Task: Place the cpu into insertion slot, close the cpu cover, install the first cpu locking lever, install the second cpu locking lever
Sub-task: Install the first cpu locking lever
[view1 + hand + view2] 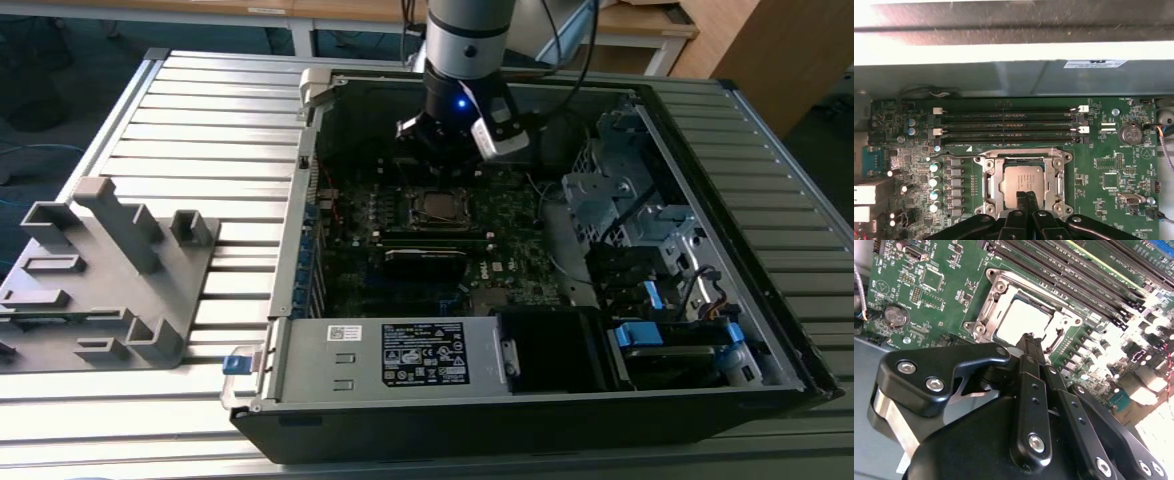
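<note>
The cpu [1024,181] lies flat in the insertion slot [437,207] on the green board; its pale metal top also appears in the second wrist view [1021,319]. The silvery cpu cover [990,181] lies down around it as a frame [999,287]. My gripper [1025,196] hovers just over the cpu's edge, its two black fingers pressed together and shut with nothing between them [1030,338]. In the exterior view the gripper [447,160] reaches down into the open computer case above the slot. I cannot tell the locking levers apart from the frame.
Long black memory slots [1009,125] run beside the socket, and a coin battery [1128,134] sits nearby. A grey box with a white label [400,355] and a drive cage [627,210] crowd the case. A grey fixture [107,280] stands at the exterior view's left.
</note>
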